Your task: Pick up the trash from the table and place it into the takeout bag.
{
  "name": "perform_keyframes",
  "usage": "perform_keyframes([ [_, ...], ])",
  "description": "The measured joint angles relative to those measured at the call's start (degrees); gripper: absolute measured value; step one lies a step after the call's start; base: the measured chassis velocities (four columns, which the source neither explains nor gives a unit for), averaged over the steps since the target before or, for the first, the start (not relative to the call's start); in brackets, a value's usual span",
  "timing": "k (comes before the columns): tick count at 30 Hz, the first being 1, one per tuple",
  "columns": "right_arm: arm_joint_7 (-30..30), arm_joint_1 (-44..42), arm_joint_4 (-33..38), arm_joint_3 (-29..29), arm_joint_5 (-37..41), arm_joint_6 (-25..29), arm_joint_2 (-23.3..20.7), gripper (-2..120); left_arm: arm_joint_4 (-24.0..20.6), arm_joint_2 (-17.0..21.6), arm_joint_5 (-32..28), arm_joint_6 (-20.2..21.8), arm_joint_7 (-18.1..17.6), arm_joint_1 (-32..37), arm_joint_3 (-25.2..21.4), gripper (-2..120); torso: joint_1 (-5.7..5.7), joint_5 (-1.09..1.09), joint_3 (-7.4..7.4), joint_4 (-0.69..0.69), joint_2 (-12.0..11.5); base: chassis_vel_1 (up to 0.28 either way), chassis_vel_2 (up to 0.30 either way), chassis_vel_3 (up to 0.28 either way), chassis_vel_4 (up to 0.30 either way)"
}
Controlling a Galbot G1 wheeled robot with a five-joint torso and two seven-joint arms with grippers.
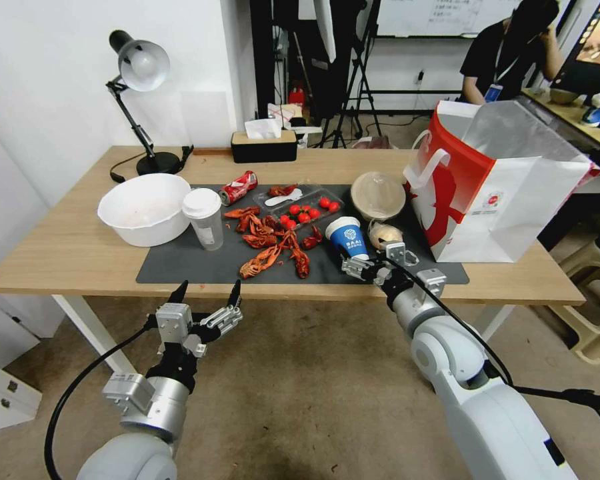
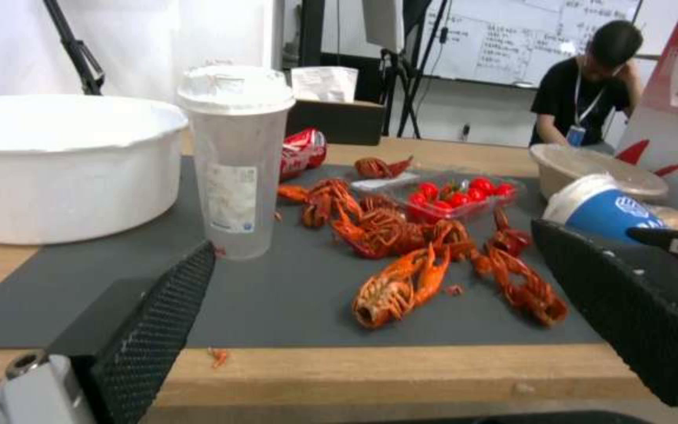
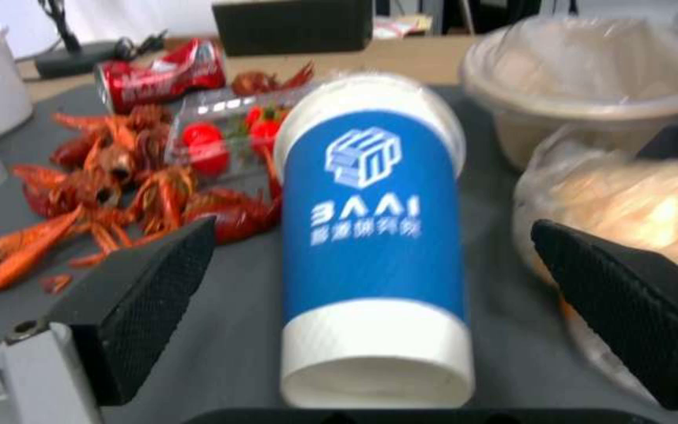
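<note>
Fingers spread, the right gripper (image 3: 371, 306) straddles the blue paper cup (image 1: 349, 238) lying on the bench (image 1: 67, 257); the left gripper (image 1: 205, 295), also spread, waits near. No trash appears bagged; the takeout bag (image 1: 513, 200) stands far right.

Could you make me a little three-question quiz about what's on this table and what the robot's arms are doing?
1. True or false: the blue paper cup with white logo stands upright on the dark grey rectangular mat.
2. Which gripper has its open fingers on either side of that cup? A) left gripper B) right gripper
3. Fill in: the large red-and-white paper takeout bag stands at the robot's ____ end of the light-wood table.

Key:
1. False; it lies on its side.
2. B. The left gripper hangs open in front of the table's near edge.
3. Right.
</note>
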Motion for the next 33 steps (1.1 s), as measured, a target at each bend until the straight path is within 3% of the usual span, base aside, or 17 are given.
perform_keyframes([
  [15,4.48,2.64,-2.01,-1.55,4.88,-5.46,1.59,100,0.12,-0.69,1.17,-0.99,0.35,0.61,0.21,100,0.0,0.0,0.0,0.0,0.0,0.0,0.0,0.0,0.0],
  [20,4.51,2.61,-2.16,-1.56,5.28,-5.76,1.76,88,0.33,-0.77,1.17,-1.29,0.25,0.61,0.25,100,0.0,0.0,0.0,0.0,0.0,0.0,0.0,0.0,0.0],
  [27,4.47,1.99,-1.58,-0.89,7.31,-6.45,1.37,58,0.74,-0.55,1.22,-1.62,-0.27,0.52,0.17,100,0.0,0.0,0.0,0.0,0.0,0.0,0.0,0.0,0.0],
  [33,4.08,1.55,-0.67,-0.34,6.76,-5.68,0.66,46,0.7,-0.54,1.48,-1.75,-0.3,0.56,0.2,100,0.0,0.01,0.0,0.0,0.0,0.0,0.0,0.0,0.0],
])
